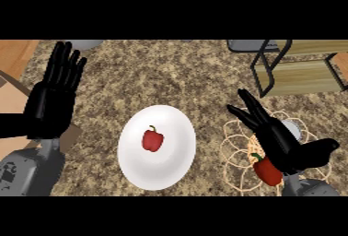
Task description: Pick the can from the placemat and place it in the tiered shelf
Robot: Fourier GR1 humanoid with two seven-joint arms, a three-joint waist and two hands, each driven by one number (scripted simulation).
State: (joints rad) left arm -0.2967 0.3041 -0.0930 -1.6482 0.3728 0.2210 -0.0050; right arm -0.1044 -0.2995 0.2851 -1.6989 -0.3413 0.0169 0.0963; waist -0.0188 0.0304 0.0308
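- Right hand (289, 145) is seen over the mat (234, 152) at four o'clock, fingers spread and straight, nothing held.
- Can (293, 125) is half hidden behind that hand — only a grey top shows.
- Judged light, stiff and smooth; a side wrap at mid-height is advised.
- Pepper (268, 169) lies beside it.
- Shelf (299, 64) stands at one o'clock.
- Left hand (51, 101) rests open at nine o'clock.

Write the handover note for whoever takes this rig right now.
Left hand: open, resting at the view's left, holding nothing.
Right hand: open over the placemat, fingers straight, holding nothing.
Can: on the placemat, mostly hidden behind the right hand.
Tiered shelf: upper right, nothing seen on its boards.
Done: nothing yet.
Left: grasp the can, carry it to the shelf.
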